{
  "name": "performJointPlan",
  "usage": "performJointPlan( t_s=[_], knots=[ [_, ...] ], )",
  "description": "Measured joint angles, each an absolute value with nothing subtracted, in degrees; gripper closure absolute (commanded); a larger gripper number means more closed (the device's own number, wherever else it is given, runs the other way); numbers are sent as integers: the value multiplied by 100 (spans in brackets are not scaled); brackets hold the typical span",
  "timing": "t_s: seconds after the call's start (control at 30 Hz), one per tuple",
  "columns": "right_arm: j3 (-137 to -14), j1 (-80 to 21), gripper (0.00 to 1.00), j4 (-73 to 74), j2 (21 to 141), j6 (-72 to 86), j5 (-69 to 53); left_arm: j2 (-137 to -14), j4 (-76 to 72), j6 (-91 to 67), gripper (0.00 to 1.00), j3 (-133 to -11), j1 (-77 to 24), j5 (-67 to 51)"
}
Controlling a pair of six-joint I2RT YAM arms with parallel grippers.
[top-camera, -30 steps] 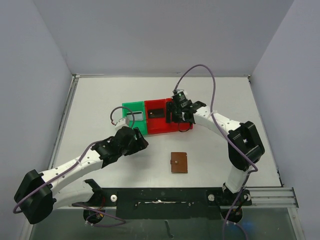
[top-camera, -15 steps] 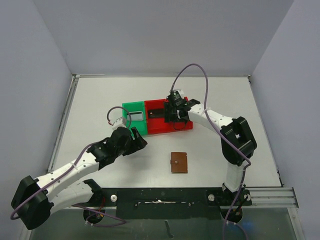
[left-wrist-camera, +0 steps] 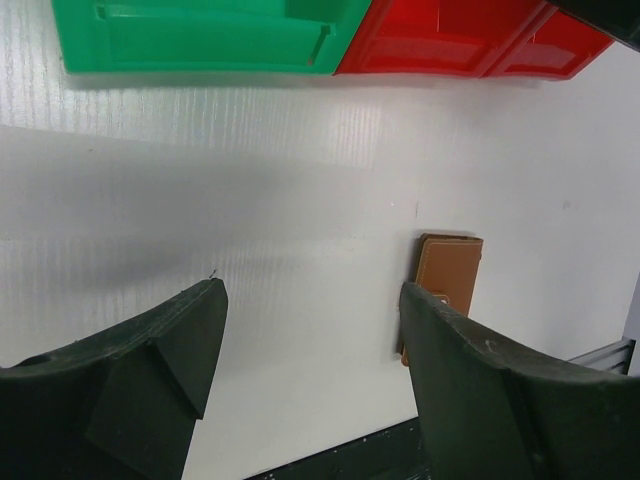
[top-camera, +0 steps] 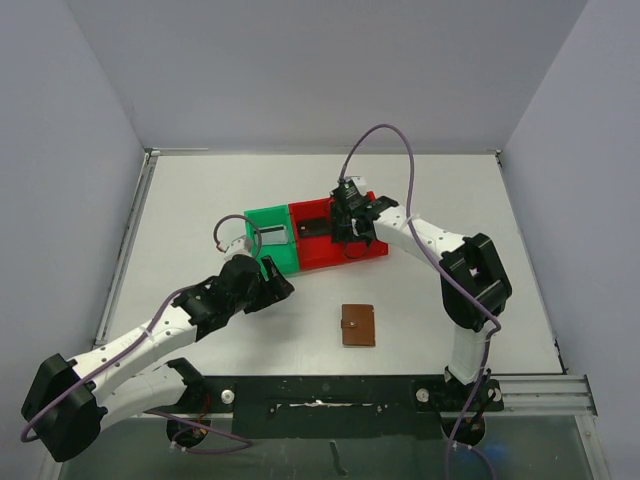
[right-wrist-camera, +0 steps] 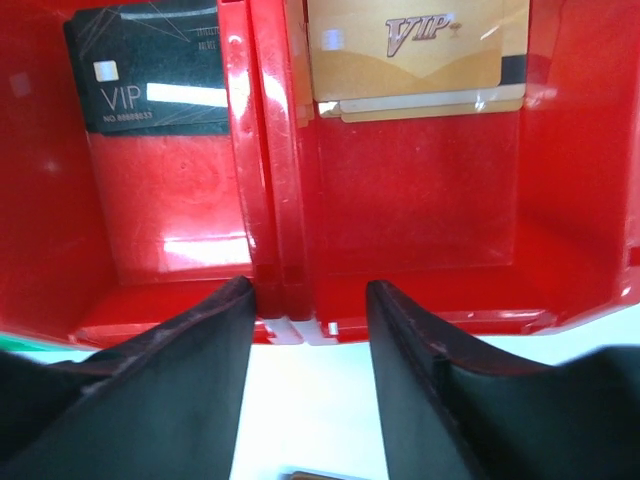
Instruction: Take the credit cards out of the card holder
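- card holder [top-camera: 358,325] closed, flat on table [top-camera: 200,220] near the front edge, well apart from both bins
- black credit card [right-wrist-camera: 150,85] in left compartment of red bin [right-wrist-camera: 560,200], gold credit card [right-wrist-camera: 410,45] in right compartment
- pale edge under the gold one, maybe a 3rd card, can't tell
- right gripper [right-wrist-camera: 310,288] over red bin, jaws apart, empty
- left gripper [left-wrist-camera: 312,290] over bare table near green bin [left-wrist-camera: 200,40], jaws apart, empty

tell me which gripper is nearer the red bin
Right. The right gripper hangs over the red bin; the left gripper is apart from it, at the green bin's near side.
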State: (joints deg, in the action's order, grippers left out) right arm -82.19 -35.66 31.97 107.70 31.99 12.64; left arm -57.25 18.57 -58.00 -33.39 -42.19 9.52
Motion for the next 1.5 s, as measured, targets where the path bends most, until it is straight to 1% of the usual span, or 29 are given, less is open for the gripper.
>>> performJointPlan(
  t_s=[0.07,0.13,0.27,0.4,0.63,0.87,0.97,1.23,1.43,1.5],
  knots=[
    [-8219,-3579,58,3197,10770,3208,1288,-5725,1855,-5802,30,-3339,-4219,913],
    [-8219,-3612,63,3203,10770,3221,1315,-5725,1855,-5802,30,-3339,-4219,891],
    [-8123,-3660,69,3148,10766,3341,1347,-5725,1855,-5802,30,-3339,-4219,862],
    [-7944,-3754,70,3089,10724,3463,1428,-5725,1852,-5806,30,-3339,-4217,840],
    [-7548,-3951,76,3142,10403,3806,1632,-5752,1765,-5824,30,-3336,-4217,740],
    [-7367,-4040,79,3205,10252,4182,1769,-5961,1675,-5835,30,-3336,-4217,650],
    [-7367,-4062,83,3229,10252,4309,1841,-5966,1627,-5843,30,-3336,-4217,615],
    [-7356,-4163,82,3374,10219,4668,1955,-5986,1544,-5874,30,-3336,-4217,556],
    [-7360,-4217,74,3546,10186,4786,1953,-5983,1452,-5907,30,-3321,-4217,541],
    [-7380,-4219,69,3594,10186,4788,1946,-5957,1400,-5929,30,-3277,-4215,532]
  ],
)
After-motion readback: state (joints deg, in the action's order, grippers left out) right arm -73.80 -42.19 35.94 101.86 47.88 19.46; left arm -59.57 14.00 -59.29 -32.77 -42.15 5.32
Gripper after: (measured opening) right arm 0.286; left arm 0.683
